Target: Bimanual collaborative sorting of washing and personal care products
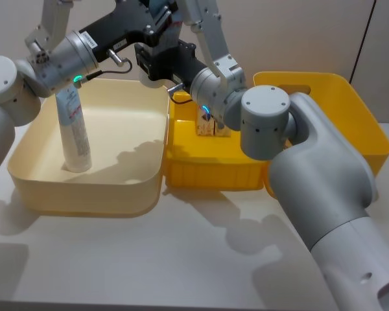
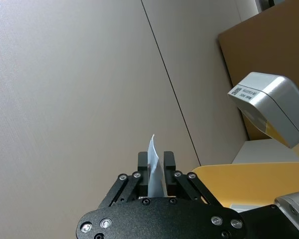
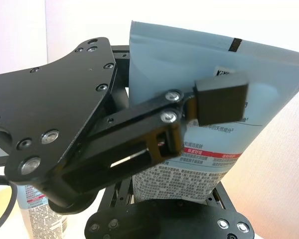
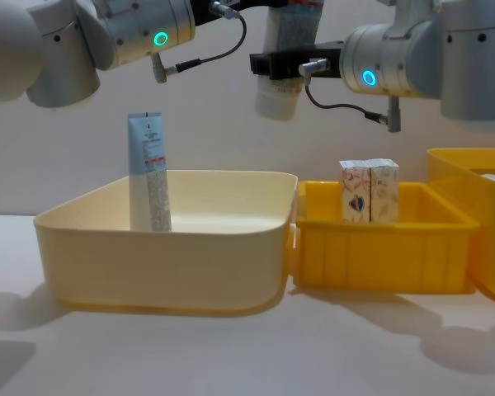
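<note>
A pale-blue-and-white squeeze tube (image 4: 287,49) hangs high above the gap between the cream tray (image 4: 165,247) and the yellow tray (image 4: 371,260). My left gripper (image 2: 156,167) is slightly open around the tube's flat crimped end (image 2: 153,158). My right gripper (image 4: 274,64) is closed around the tube's lower body (image 3: 199,64) near the cap. A second tube (image 1: 74,129) stands upright in the cream tray, at its left side. Two small whitish cartons (image 4: 368,191) stand side by side in the yellow tray.
A larger yellow bin (image 1: 356,110) sits at the far right, touching the yellow tray. The white table (image 1: 181,259) stretches in front of the trays. Both arms cross above the trays' back edge.
</note>
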`<state>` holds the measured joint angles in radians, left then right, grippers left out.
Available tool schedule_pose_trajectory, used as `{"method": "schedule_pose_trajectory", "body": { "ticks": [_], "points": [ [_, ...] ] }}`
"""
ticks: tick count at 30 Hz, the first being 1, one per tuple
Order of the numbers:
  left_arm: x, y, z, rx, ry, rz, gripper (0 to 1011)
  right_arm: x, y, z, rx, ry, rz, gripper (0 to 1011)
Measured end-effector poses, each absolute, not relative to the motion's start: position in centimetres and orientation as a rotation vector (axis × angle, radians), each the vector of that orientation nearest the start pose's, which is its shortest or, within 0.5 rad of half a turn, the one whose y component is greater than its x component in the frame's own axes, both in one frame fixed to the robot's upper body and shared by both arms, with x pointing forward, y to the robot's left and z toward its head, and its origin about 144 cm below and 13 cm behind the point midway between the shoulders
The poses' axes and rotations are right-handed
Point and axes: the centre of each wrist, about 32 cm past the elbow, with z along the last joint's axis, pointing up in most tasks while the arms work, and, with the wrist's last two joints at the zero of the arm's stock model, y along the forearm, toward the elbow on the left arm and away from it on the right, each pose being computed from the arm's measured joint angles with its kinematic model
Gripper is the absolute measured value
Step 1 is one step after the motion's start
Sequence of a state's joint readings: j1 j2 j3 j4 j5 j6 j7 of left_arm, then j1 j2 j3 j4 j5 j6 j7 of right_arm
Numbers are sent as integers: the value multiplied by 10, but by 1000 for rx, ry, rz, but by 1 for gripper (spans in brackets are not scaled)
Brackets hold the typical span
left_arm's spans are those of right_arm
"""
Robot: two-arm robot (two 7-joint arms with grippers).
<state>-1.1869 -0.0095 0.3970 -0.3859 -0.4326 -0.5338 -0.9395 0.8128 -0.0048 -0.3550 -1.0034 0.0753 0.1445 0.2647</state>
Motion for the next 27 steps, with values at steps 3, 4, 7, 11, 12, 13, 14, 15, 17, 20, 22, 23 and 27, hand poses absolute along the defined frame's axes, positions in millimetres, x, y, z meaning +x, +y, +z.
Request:
{"method": "schedule_pose_trajectory", "body": {
  "ticks": [3, 4, 7, 11, 12, 13, 14, 15, 17, 20, 22, 23, 27],
  "points": [
    [717, 175, 1330, -260, -449, 485, 236, 648, -130, 1304, -83, -181, -1028, 499],
    [717, 175, 1330, -260, -449, 485, 289, 648, -130, 1304, -83, -181, -1028, 499],
    [717, 175, 1330, -260, -449, 485, 386, 648, -130, 1304, -83, -181, -1028, 499],
    [717, 175, 1330, -260, -449, 485, 468, 648, -130, 1304, -83, -181, -1028, 499],
    [717, 175, 1330, -260, -449, 485, 528, 648, -130, 1304, -83, -181, -1028, 499],
    [717, 175, 1330, -260, -449, 485, 568, 648, -130, 1304, -83, -181, -1028, 499],
    [717, 175, 1330, -260, -449, 485, 588, 648, -130, 1304, -83, -181, -1028, 499],
    [717, 175, 1330, -260, -449, 485, 629, 648, -130, 1304, -83, -181, -1028, 499],
    [717, 175, 1330, -260, -449, 485, 691, 648, -131, 1305, -83, -183, -1030, 499],
    [717, 175, 1330, -260, -449, 485, 769, 648, -133, 1306, -81, -190, -1039, 499],
    [717, 175, 1330, -260, -449, 485, 840, 648, -137, 1306, -79, -196, -1052, 499],
    [717, 175, 1330, -260, -449, 485, 863, 648, -139, 1307, -78, -198, -1057, 496],
    [717, 175, 1330, -260, -449, 485, 975, 649, -151, 1310, -75, -214, -1099, 499]
  ]
}}
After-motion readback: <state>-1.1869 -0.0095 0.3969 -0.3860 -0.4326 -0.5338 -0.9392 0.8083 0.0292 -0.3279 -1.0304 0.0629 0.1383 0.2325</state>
